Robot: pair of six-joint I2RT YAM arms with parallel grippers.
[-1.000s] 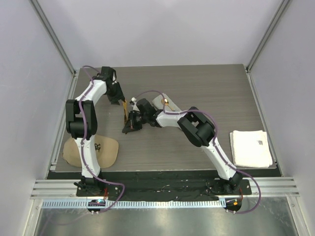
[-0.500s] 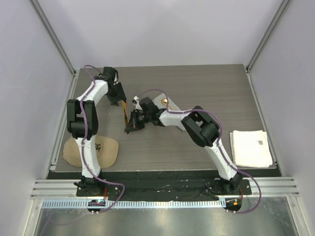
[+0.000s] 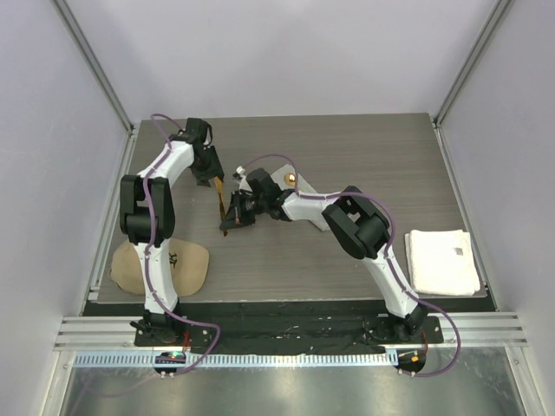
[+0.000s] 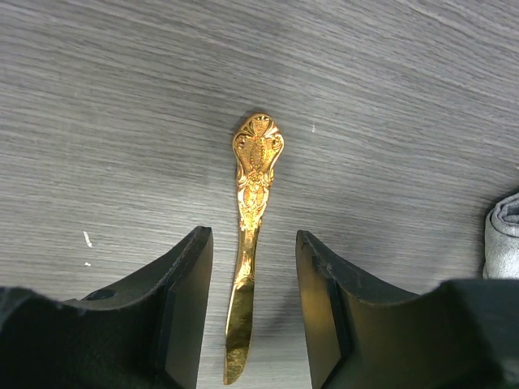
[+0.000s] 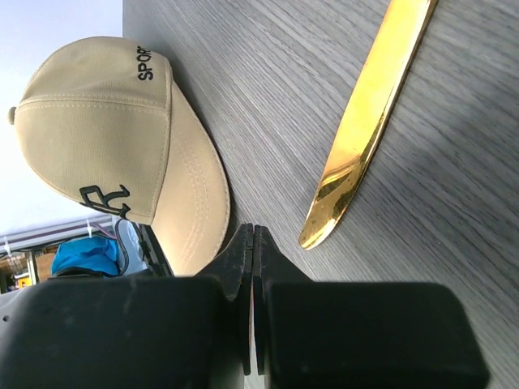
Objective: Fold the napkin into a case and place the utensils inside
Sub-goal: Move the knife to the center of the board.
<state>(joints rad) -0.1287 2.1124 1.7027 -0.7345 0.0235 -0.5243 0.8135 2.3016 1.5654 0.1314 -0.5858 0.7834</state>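
A shiny gold utensil with an ornate handle and a flat tip lies on the table. My left gripper is open and straddles it just above the table, with neither finger touching it; it also shows in the top view. My right gripper is shut and empty, low by the utensil's near tip. The light grey napkin lies folded under my right arm, with a small gold piece on it; its edge shows in the left wrist view. The orange-yellow and teal utensils are out of view.
A tan cap with a black emblem lies at the table's near left, also in the right wrist view. A thick white towel lies folded at the near right edge. The right arm crosses the table's middle.
The right gripper has shifted slightly right and away and risen a little beside the utensil. The left arm has barely moved; the utensil stays on the table.
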